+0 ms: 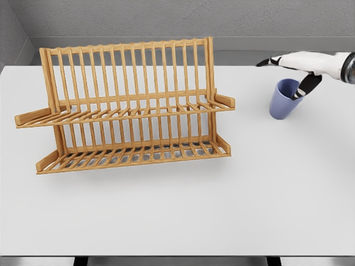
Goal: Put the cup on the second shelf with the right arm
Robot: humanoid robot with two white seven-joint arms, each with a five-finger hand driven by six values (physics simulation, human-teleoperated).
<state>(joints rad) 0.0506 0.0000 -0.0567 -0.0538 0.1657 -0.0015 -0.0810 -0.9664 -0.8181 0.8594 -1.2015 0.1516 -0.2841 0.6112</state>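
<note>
Item: blue cup, on the white counter at far right, standing upright, mouth up; interior not visible enough to tell contents. Item: wooden two-tier rack, left of centre, well apart from the cup; upper shelf and lower shelf both carry nothing. Item: right hand, entering from the right edge, fingers spread, forefinger stretched left above the cup, thumb dipping at the cup's right rim; no closed grip.

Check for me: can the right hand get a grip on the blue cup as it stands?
Probably yes: the right hand is already at the cup, fingers open over its rim, nothing between them.
</note>
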